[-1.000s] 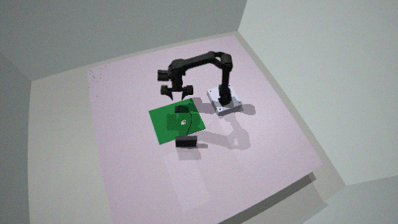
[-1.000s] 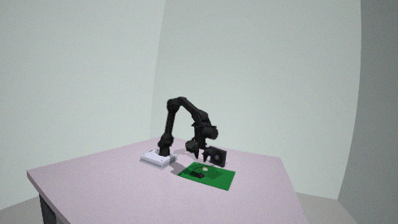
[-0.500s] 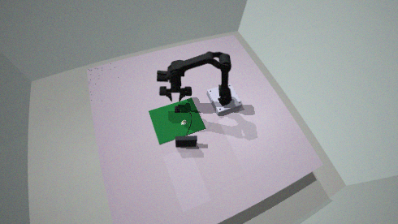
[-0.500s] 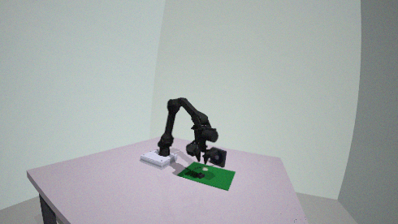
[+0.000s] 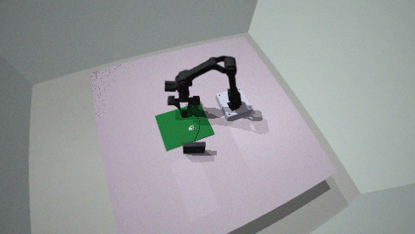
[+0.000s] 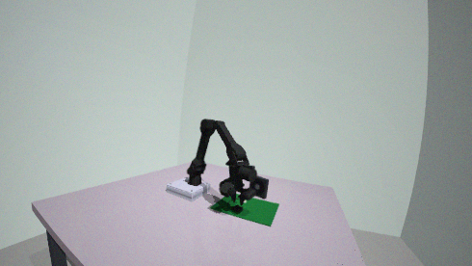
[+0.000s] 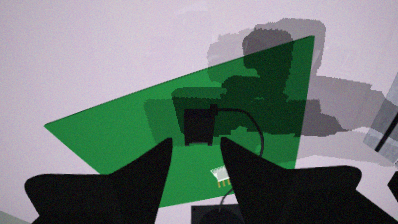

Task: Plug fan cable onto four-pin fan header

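The green board [image 5: 171, 136] [image 6: 264, 215] [image 7: 110, 135] lies on the table. The black plug [image 7: 199, 125] [image 6: 237, 209] lies on the board, off the header; in the top view I cannot tell it from the fingers. Its thin cable [image 7: 262, 140] [image 5: 199, 124] curves past the header to the fan. The white header [image 7: 219, 174] [image 5: 191, 127] stands on the board with gold pins showing, partly behind one finger in the wrist view. My gripper [image 7: 196, 142] [image 6: 238, 201] is partly open and empty, low over the board, its fingertips on either side of the plug's line; contact cannot be told.
The black fan [image 5: 194, 147] [image 6: 261, 187] stands upright just off the board's edge, on the header side. My arm's white base [image 5: 229, 114] [image 6: 180, 190] is beside the board. The arm's shadow falls across the board and plug.
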